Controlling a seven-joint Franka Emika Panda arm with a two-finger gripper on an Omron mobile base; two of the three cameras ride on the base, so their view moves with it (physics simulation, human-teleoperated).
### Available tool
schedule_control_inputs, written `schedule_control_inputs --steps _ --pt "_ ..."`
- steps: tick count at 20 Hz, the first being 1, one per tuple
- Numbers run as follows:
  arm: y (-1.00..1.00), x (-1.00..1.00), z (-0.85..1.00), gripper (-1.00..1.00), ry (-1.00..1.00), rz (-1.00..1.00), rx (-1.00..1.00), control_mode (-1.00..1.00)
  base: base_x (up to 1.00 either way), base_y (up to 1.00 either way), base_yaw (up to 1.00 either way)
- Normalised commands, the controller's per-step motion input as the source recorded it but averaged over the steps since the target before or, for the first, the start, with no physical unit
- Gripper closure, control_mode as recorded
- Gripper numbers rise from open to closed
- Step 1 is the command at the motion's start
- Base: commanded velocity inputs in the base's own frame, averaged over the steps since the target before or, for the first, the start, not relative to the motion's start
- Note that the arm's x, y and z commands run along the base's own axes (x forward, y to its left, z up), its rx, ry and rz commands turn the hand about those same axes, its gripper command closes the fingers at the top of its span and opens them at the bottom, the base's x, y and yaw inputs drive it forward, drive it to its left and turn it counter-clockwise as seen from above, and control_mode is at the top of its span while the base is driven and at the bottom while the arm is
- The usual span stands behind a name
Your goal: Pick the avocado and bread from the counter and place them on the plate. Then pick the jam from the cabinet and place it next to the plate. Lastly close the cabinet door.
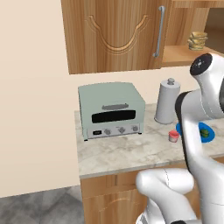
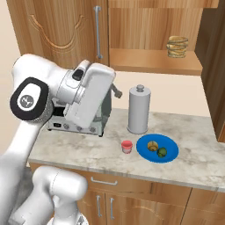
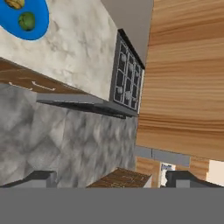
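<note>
Overhead, the wood cabinet point(image 2: 154, 39) standing open, marbled counter point(image 2: 193, 149) below, blue plate point(image 2: 145, 151) holding bread point(image 2: 152, 145) and avocado point(image 2: 162, 152), red jam point(image 2: 127, 146) just beside the plate, my fingertips point(image 3: 39, 178) set wide apart, holding nothing.

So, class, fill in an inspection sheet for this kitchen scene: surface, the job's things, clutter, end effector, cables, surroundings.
Surface: counter, marbled stone, over wooden base units.
Job's things: avocado and bread lie on the blue plate; jam stands on the counter beside the plate, to its left in the right base view; cabinet is open on the right, its shelf showing.
Clutter: steel canister behind the plate; toaster oven to the left; stack of tan discs on the cabinet shelf.
End effector: fingertips spread apart, holding nothing; a wood panel lies ahead.
Cables: nothing seen.
Surroundings: stove, grey floor.
</note>
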Motion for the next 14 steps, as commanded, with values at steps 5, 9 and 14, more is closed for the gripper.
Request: schedule_control_inputs --steps 5,9,14 --pt "-0.28 -0.26 -0.05 -1.0 0.26 -0.19 0.01 -1.0 0.0 0.0 0.0" --pt "-0.28 -0.26 -0.06 -1.0 0.25 -0.17 0.0 -1.0 0.0 0.0 0.0" --pt "-0.27 -0.24 -0.05 -1.0 0.24 -0.16 0.0 -1.0 0.0 0.0 0.0"
